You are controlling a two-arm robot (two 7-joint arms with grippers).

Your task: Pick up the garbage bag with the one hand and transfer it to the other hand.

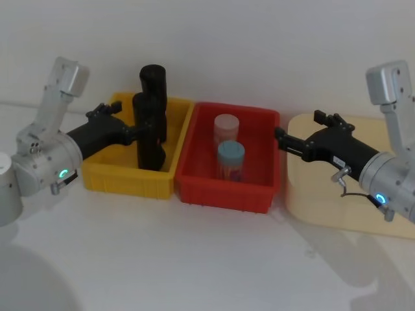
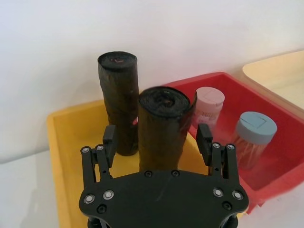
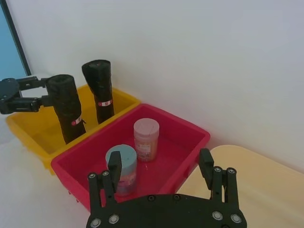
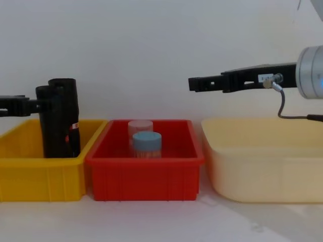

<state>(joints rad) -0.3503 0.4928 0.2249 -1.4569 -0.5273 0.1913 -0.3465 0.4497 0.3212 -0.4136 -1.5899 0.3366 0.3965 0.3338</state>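
Black matte plastic: garbage bag (image 2: 164, 118), a tightly wound cylindrical roll with a small red label low on its side. It stands upright in the yellow bin (image 1: 104, 175), toward the bin's 3 o'clock side. A second identical roll (image 1: 154, 81) stands just behind it at 12 o'clock.

Left gripper (image 2: 157, 137), green-lit arm: reaches in from 9 o'clock at the roll's upper half. Its jaws are wide, with fingers (image 2: 110, 140) flanking the roll on either side and a gap visible on one side; not clamped.

Right gripper (image 3: 159, 166), blue-lit arm: jaws spread wide and holding nothing, hanging in the air above the 3 o'clock rim of the red bin (image 1: 227, 194).
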